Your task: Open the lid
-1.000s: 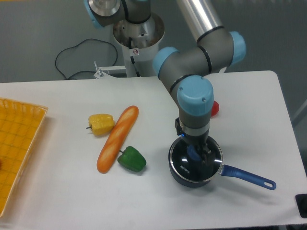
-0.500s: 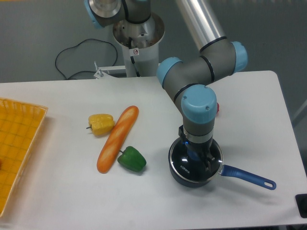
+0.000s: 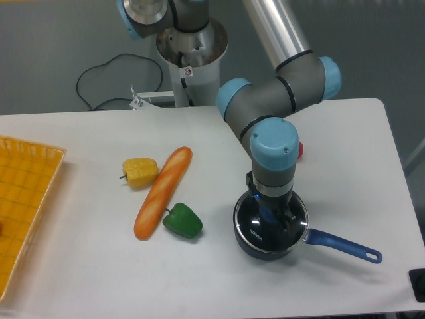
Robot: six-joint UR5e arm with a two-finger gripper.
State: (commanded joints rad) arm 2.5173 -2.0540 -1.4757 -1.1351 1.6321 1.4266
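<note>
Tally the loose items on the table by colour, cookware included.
Yellow: 1, pepper
Green: 1, pepper
Orange: 2, baguette, tray
Red: 1, partly hidden item
Blue: 2, saucepan, lid
Total: 7

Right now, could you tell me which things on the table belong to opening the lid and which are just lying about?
Belongs to the job:
lid
saucepan beneath it
gripper down at the lid's knob

Just lying about:
yellow pepper
bread roll
green pepper
orange tray
red object, mostly hidden
</note>
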